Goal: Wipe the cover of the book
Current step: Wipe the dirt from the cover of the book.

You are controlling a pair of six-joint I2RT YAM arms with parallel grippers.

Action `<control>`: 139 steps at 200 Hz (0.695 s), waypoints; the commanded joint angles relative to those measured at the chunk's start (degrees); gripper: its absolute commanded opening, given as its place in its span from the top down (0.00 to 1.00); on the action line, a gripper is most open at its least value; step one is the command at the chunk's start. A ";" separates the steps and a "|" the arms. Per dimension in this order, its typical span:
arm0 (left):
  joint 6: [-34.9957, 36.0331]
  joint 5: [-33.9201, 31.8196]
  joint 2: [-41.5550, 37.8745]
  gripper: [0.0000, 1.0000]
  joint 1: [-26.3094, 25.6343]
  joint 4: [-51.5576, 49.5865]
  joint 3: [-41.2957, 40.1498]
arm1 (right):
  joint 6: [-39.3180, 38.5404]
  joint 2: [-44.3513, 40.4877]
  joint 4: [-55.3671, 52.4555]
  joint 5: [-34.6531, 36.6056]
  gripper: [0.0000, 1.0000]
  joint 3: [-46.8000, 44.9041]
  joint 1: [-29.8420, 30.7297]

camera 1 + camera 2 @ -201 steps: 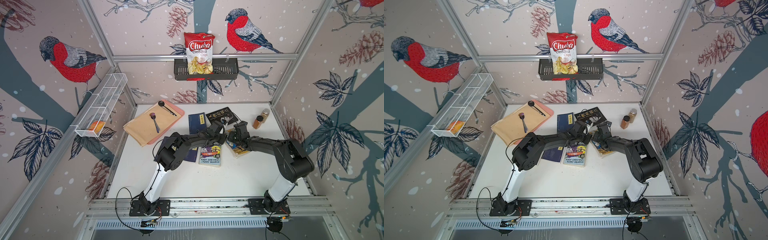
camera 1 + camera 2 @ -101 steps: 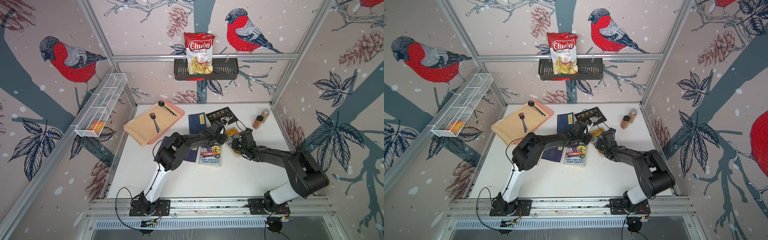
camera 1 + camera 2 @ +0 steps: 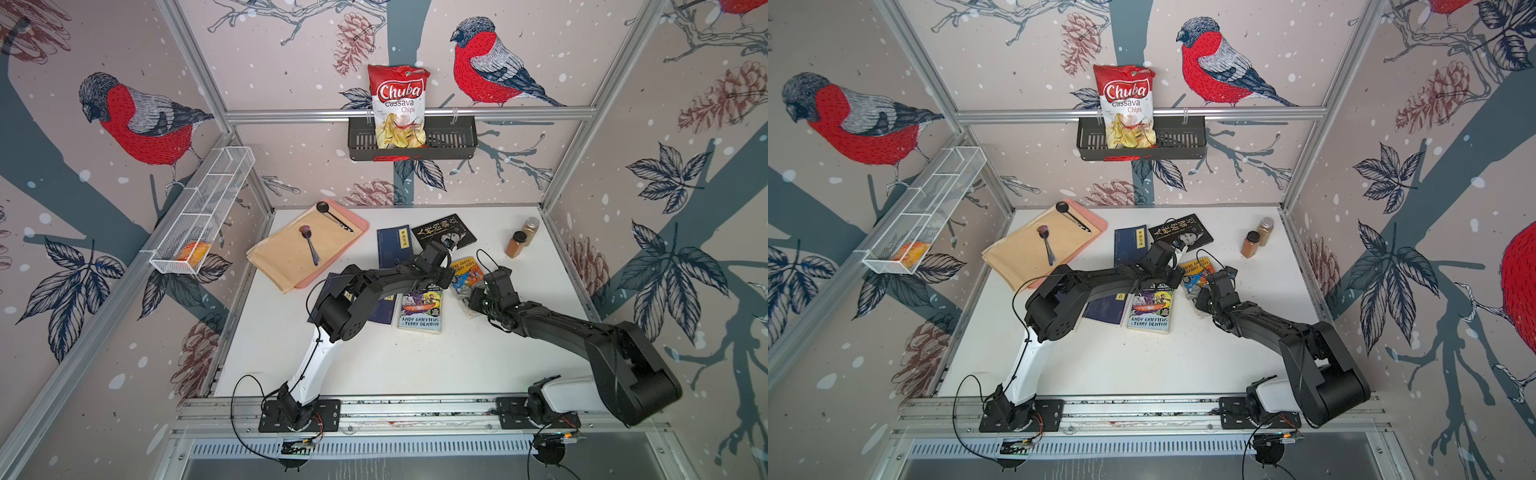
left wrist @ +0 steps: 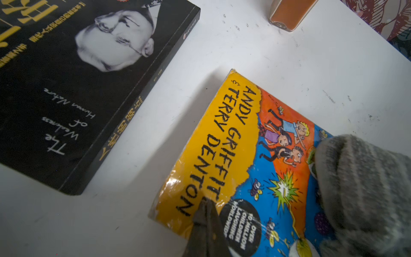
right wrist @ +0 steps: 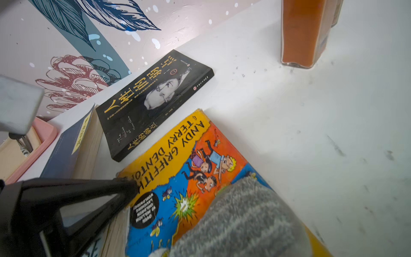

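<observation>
**Change noted.** The right arm point(image 3: 582, 332) is drawing back toward 6 o'clock, its elbow now swinging lower and further toward the right wall than a second ago. The left arm point(image 3: 374, 278) is keeping its place. The grey cloth point(image 5: 240, 218) is travelling with the right arm, sliding down the cover of the yellow Andy Griffiths paperback point(image 4: 244, 155) from its 12 o'clock end toward its 6 o'clock end. The right claw point(image 3: 478, 296) is grasping that cloth and pressing it onto the cover. The left claw point(image 4: 206, 205) is clenched and empty, its tip bearing down on the yellow author band and pinning the book.

Judgement: a wiping stroke is under way, and the far end of the cover is already lying exposed behind the cloth.

**Location.** The paperback is lying flat on the white tabletop point(image 3: 415, 365), at about 2 o'clock from its middle.

**Clearances.**
- Bare tabletop is lying open at 3 and 6 o'clock of the book.
- The black book point(image 3: 446, 232) is sitting near at 11 o'clock, with a clear gap.
- A second Andy Griffiths paperback point(image 3: 419, 311) is lying just beside at 8 o'clock; whether they are touching cannot be told.
- Two spice jars point(image 3: 515, 244) are standing apart at 1 o'clock, off the stroke line.
- The book's 6 o'clock edge is hiding under the right claw, so the cover remaining cannot be told.
</observation>
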 commanded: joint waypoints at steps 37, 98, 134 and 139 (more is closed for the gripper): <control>0.33 0.43 1.12 1.00 -0.17 -16.60 -1.06 | -2.33 14.04 -4.16 -8.47 0.84 9.19 -2.62; -0.15 0.09 -0.37 1.00 -0.17 -15.85 -2.42 | -2.73 18.86 -0.68 -12.43 0.84 13.33 -6.07; -0.50 0.59 -1.26 1.00 -0.14 -15.85 -1.69 | -4.86 18.01 -3.19 -10.81 0.84 16.51 -8.28; -0.55 0.53 -1.39 1.00 -0.16 -15.86 -1.53 | -5.20 17.70 -3.65 -10.71 0.84 16.95 -8.40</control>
